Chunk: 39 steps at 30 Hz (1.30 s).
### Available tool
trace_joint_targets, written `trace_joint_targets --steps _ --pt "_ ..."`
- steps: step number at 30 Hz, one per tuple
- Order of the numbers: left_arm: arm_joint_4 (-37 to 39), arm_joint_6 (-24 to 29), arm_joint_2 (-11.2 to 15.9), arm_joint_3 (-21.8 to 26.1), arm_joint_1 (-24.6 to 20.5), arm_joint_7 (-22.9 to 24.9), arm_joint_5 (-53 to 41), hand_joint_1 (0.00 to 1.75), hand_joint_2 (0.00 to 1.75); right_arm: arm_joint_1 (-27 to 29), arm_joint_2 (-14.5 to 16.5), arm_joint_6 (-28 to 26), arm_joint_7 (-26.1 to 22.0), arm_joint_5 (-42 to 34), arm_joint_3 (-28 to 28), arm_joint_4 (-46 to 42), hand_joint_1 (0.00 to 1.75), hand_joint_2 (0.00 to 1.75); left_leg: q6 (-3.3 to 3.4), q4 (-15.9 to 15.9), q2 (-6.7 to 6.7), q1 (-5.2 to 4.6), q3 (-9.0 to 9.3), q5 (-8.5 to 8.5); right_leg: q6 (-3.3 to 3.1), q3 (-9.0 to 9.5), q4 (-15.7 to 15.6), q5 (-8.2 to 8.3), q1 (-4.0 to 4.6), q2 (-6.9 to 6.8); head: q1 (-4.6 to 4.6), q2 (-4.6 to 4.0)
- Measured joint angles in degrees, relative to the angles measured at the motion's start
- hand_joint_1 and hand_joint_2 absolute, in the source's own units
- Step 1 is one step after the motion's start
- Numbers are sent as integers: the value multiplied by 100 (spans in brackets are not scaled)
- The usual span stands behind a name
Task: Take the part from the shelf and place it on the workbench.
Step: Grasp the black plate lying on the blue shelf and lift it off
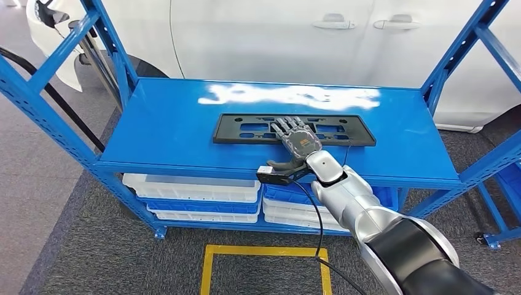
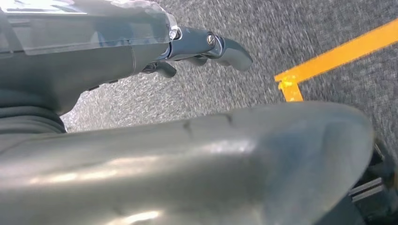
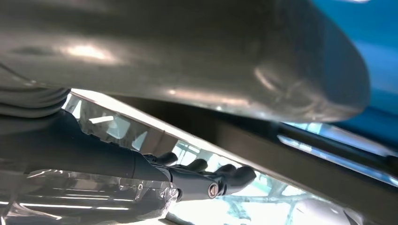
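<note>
The part (image 1: pixel 246 129) is a long black plastic frame with cut-outs, lying flat on the top board of the blue shelf (image 1: pixel 166 123). My right hand (image 1: pixel 298 140) reaches in over its middle, fingers stretched out flat on the frame and thumb spread out to the side near the shelf's front edge. It holds nothing. In the right wrist view the dark fingers (image 3: pixel 206 180) lie straight against a bright background. My left hand (image 2: pixel 206 47) hangs low over the grey carpet, holding nothing, fingers loosely extended.
White and blue bins (image 1: pixel 190 187) fill the lower shelf level. Blue uprights (image 1: pixel 454 55) flank the board on both sides. A white car (image 1: pixel 258 37) stands behind the shelf. A yellow tape square (image 1: pixel 264 251) marks the carpet in front, also seen as yellow tape (image 2: pixel 338 54).
</note>
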Motion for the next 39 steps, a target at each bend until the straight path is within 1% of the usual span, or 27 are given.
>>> trace_joint_targets --steps 2,3,5,6,7,8,9,10,11,12,13,16,17,19,21,22,23,24,26,27,28,31,33,35,37,38,39 --pt "0 1 -2 0 0 0 -1 0 0 -2 3 -1 0 -1 -14 -9 0 0 -52 123 7 -1 -25 -99 -69 43 -40 3 -30 -2 -1 0" --pt "0 2 -2 0 -3 0 -2 0 0 -4 10 -2 0 -1 -20 -14 0 0 -72 341 11 1 -115 -224 -101 69 -58 2 -45 -3 -1 0" --pt "0 2 -2 0 -3 -1 -2 0 0 3 27 -3 -1 -1 -24 -17 0 0 -102 1084 16 17 -479 -570 -144 93 -61 -16 -40 -6 -1 0" --pt "0 2 -2 0 2 -1 -2 0 0 14 31 -3 -1 -1 -25 -17 0 0 -113 1448 16 21 -681 -692 -152 99 -58 -25 -33 -6 -1 0" --pt "0 2 -2 0 9 -1 -1 0 0 25 33 -3 -1 -1 -25 -16 0 0 -118 1655 16 23 -815 -714 -156 106 -55 -36 -26 -5 -1 0" --pt "0 2 -2 0 14 -1 -1 0 0 35 33 -5 -1 -1 -26 -16 0 44 -117 1648 16 25 -846 -622 -154 117 -51 -49 -21 -4 0 0" --pt "0 2 -2 0 17 -1 2 0 0 41 35 -14 4 -1 -27 -16 0 87 -106 1376 17 25 -742 -416 -146 135 -44 -68 -19 -1 0 0" --pt "0 2 -2 0 17 -1 5 0 0 46 38 -34 10 -4 -29 -16 0 131 -88 947 18 26 -556 -175 -132 156 -33 -92 -17 1 0 0" --pt "0 1 -2 0 13 -1 10 0 0 50 41 -76 16 -11 -35 -16 0 175 -67 543 17 15 -362 -10 -112 169 -21 -117 -6 4 0 0" --pt "0 0 -2 0 9 0 14 0 0 59 45 -134 23 -20 -44 -16 0 175 -40 238 15 7 -218 95 -88 175 -8 -136 3 7 0 0" --pt "0 -3 -3 0 9 0 15 0 0 75 47 -197 28 -31 -55 -16 0 175 -15 83 12 -2 -144 118 -62 176 -2 -148 12 9 0 0" --pt "0 -14 -4 -1 18 2 -11 0 0 138 50 -315 79 -42 -83 -16 0 175 75 19 6 -2 -113 110 29 183 -3 -172 7 10 0 0" --pt "0 -17 -4 -1 15 2 -25 0 0 150 50 -321 113 -31 -90 -16 0 175 107 -5 7 7 -97 118 63 157 67 -229 1 8 0 0" --pt "0 -25 -6 -2 2 4 -59 0 0 163 44 -301 210 24 -102 -11 0 175 149 -40 15 26 -72 130 118 -58 523 -497 -16 4 0 0" --pt "0 -37 -6 -2 -6 19 -107 0 0 198 37 -234 370 121 -107 6 0 175 168 -42 18 24 -69 122 157 -452 1282 -810 -28 3 0 0" --pt "0 -43 -6 -2 -6 27 -125 0 0 214 32 -196 461 166 -107 14 0 175 172 -40 18 23 -65 117 167 -596 1531 -855 -36 3 0 0" --pt "0 -47 -6 -2 -5 36 -138 0 0 217 27 -156 542 202 -107 20 0 175 173 -38 17 23 -58 111 168 -645 1579 -791 -43 3 0 0" --pt "0 -49 -6 -2 -7 41 -145 0 0 202 19 -124 605 229 -107 23 0 175 169 -35 14 23 -44 103 160 -574 1391 -626 -48 2 0 0" --pt "0 -51 -8 -2 -13 46 -154 0 0 147 -1 -53 723 286 -107 23 0 175 145 -29 8 15 -8 77 115 -202 589 -216 -39 0 0 0" --pt "0 -51 -9 -2 -16 49 -157 0 0 122 -9 -24 780 314 -107 22 0 175 124 -25 5 6 3 64 85 -40 244 -85 -26 0 0 0" --pt "0 -52 -10 -2 -18 51 -159 0 0 100 -14 -1 839 339 -107 22 0 175 99 -22 5 -1 9 53 58 61 25 -23 -10 0 0 0" --pt "0 -55 -13 -2 -18 54 -157 0 0 54 -21 27 954 368 -107 19 0 175 11 -44 8 2 27 33 -18 103 -66 -16 3 6 0 0" --pt "0 -54 -11 -1 -19 54 -158 0 0 30 -27 56 974 371 -108 16 0 175 -47 106 14 12 -12 -91 -83 149 -128 11 -26 1 0 0" --pt "0 -52 -10 -1 -17 54 -159 0 0 22 -30 102 992 375 -109 16 0 175 -94 715 19 26 -265 -428 -121 175 -163 26 -41 -6 0 0" --pt "0 -52 -10 -2 -10 54 -160 0 0 23 -30 155 1020 379 -109 19 0 175 -128 1485 19 35 -629 -741 -131 175 -157 23 -39 -7 0 0" --pt "0 -52 -10 -2 -7 54 -161 0 0 23 -30 177 1029 379 -109 20 0 175 -138 1653 19 37 -717 -757 -131 176 -152 19 -39 -7 0 0" --pt "0 -52 -9 -2 -6 54 -161 0 0 22 -30 196 1037 380 -109 22 0 175 -142 1594 20 40 -697 -660 -125 179 -143 13 -40 -6 0 0"
